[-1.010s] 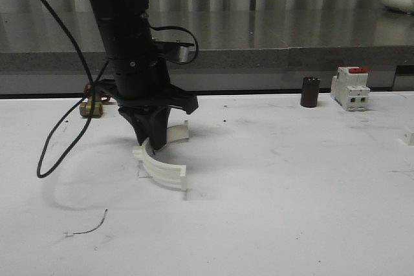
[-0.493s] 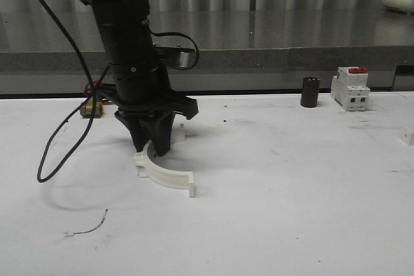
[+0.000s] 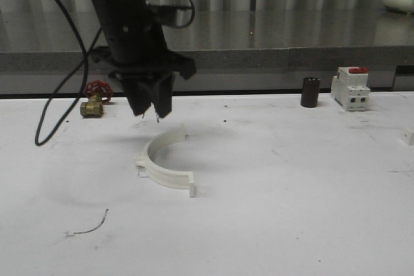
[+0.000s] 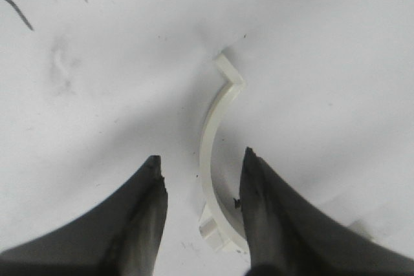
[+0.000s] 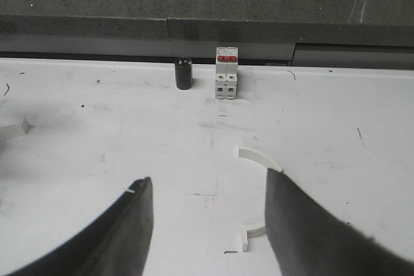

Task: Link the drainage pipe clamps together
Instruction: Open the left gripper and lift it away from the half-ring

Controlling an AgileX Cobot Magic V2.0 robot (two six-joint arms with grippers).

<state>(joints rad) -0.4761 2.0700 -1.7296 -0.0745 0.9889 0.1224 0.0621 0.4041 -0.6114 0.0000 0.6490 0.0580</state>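
One white half-ring drainage pipe clamp (image 3: 160, 165) lies flat on the white table (image 3: 291, 211), left of centre. My left gripper (image 3: 150, 113) hangs open a short way above its far end, with nothing between the fingers. In the left wrist view the same clamp (image 4: 210, 134) lies below the left gripper (image 4: 202, 155), close to one finger. A second half-ring clamp (image 5: 257, 155) lies on the table in the right wrist view, partly hidden behind one finger of my open right gripper (image 5: 210, 176).
A brass valve with a red handle (image 3: 94, 99) sits at the back left. A black cylinder (image 3: 310, 92) and a white breaker with a red top (image 3: 350, 87) stand at the back right. One end of the second half-ring clamp lies at the right edge, a wire scrap (image 3: 90, 224) near the front.
My left gripper has let go of the clamp and risen straight up. The clamp, tilted on edge a second ago, now lies flat on the table.
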